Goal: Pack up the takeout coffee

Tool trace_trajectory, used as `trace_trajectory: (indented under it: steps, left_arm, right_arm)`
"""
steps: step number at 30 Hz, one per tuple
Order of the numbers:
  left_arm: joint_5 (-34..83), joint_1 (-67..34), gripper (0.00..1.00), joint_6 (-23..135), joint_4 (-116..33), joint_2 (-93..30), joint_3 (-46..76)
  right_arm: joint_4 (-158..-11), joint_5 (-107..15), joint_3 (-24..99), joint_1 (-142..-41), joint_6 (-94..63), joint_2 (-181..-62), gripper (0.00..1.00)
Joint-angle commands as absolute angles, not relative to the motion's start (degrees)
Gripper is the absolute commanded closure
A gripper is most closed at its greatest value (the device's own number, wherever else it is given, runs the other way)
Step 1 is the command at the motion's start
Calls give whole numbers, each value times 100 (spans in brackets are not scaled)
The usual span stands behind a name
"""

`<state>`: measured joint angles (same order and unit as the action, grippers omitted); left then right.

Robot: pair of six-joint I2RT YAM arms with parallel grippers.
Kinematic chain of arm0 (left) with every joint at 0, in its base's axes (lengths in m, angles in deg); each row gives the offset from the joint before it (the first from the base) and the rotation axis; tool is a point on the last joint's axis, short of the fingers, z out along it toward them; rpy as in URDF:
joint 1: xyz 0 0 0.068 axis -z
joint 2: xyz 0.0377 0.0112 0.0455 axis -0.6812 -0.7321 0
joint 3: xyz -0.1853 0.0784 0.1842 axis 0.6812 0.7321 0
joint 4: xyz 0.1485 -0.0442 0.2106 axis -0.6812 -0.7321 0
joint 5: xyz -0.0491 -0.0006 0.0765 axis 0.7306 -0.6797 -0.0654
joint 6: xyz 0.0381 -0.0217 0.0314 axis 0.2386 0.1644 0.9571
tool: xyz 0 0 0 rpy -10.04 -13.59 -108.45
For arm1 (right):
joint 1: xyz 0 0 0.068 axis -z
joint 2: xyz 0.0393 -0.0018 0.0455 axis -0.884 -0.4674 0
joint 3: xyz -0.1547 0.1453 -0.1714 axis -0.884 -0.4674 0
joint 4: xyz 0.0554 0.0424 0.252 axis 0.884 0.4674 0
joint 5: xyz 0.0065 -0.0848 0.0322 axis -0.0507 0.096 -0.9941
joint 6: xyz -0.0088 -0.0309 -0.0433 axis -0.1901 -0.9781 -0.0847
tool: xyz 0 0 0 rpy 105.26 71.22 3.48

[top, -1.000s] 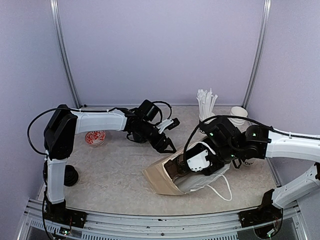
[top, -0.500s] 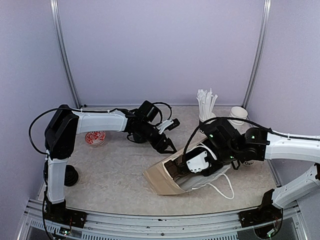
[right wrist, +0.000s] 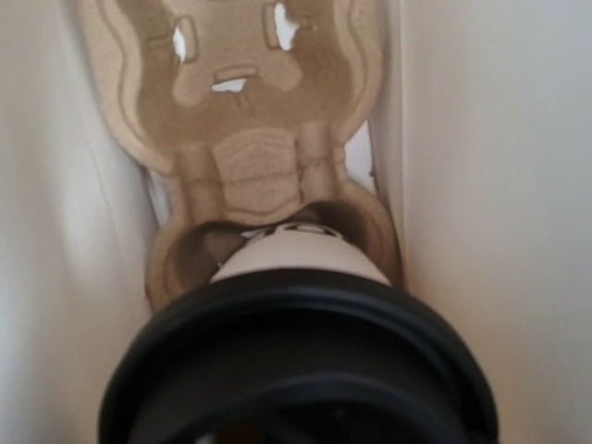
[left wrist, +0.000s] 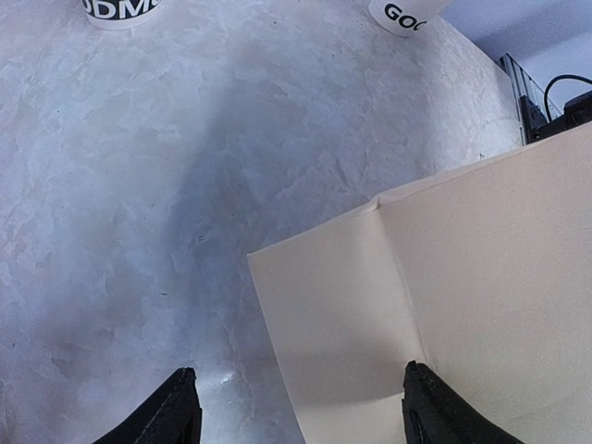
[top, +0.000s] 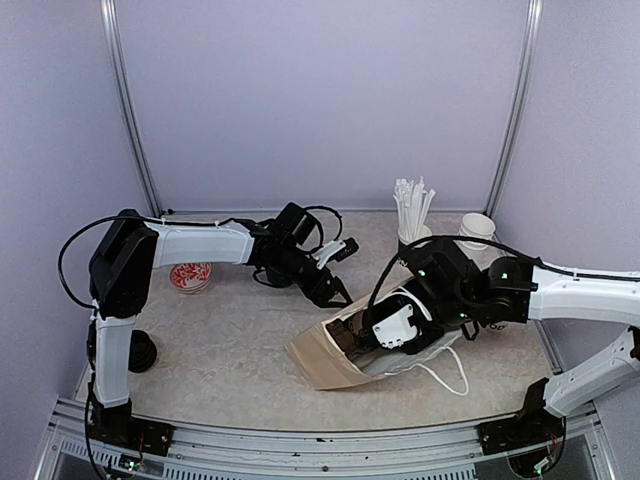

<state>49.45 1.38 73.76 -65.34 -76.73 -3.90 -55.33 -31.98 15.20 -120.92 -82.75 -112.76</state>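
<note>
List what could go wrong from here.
1. The paper bag lies on its side and the left claw hovers open near its edge, gripping nothing; the bag may slide if the right arm pushes in.
2. The takeout coffee looks only partly seated in the pulp carrier; it could slip out or leak at its black lid.

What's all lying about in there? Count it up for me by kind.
Paper bag: 1
Black-lidded cup inside it: 1
Cardboard cup carrier: 1
Lettered white cups outside the bag: 2
Stack of lidless cups: 1
Bunch of straws: 1
Red-patterned dish: 1
Stack of black lids: 1
Total: 9
</note>
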Motion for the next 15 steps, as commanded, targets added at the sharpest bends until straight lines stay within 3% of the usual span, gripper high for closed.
trace_trajectory:
  steps: [1,15]
  left_arm:
    - [5105,154,27,7385,-6500,-7574,-405]
    - [5050,-237,27,7372,-6406,-7329,-216]
  right_arm:
    - [-5293,-3200,1603,-12067,-8324,-11334,58]
    - [-4854,-3189,1445,-12382,-8359,-11039,58]
